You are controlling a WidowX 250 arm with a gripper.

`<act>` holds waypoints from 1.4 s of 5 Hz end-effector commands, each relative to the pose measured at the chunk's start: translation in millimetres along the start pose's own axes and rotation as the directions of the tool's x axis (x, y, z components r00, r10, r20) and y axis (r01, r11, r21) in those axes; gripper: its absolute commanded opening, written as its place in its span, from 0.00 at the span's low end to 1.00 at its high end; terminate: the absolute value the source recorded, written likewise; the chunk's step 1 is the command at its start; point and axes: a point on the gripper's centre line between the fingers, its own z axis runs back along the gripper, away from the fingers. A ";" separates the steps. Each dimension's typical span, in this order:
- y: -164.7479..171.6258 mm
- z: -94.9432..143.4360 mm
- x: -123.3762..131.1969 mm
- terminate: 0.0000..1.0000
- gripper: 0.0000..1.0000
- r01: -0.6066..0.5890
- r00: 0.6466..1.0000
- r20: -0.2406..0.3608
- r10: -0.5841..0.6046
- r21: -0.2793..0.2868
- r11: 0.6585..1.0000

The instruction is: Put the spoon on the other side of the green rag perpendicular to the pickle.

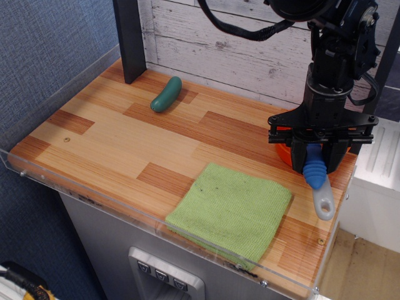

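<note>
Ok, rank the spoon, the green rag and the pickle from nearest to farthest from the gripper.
1. The spoon: between the fingers of the gripper, blue handle hanging below, at the table's right end.
2. The green rag: lying flat, below and left of the gripper, near the front edge.
3. The pickle: far left, near the back wall.
</note>
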 end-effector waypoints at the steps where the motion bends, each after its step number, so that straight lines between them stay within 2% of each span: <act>1: -8.7 51.1 17.2 0.00 1.00 -0.011 0.995 0.097 0.020 -0.093 0.996; 2: -11.2 67.0 22.6 0.00 1.00 -0.008 0.991 0.132 0.026 -0.133 0.991; 3: -0.6 78.3 27.6 0.00 1.00 -0.034 0.985 0.165 0.053 -0.116 0.993; 4: 29.1 76.9 35.9 0.00 0.00 -0.049 0.986 0.155 0.066 -0.112 0.993; 5: 55.7 76.4 45.6 0.00 0.00 0.038 0.983 0.182 -0.020 -0.092 0.995; 7: 113.9 70.6 57.1 0.00 0.00 0.147 0.970 0.186 -0.159 0.075 0.986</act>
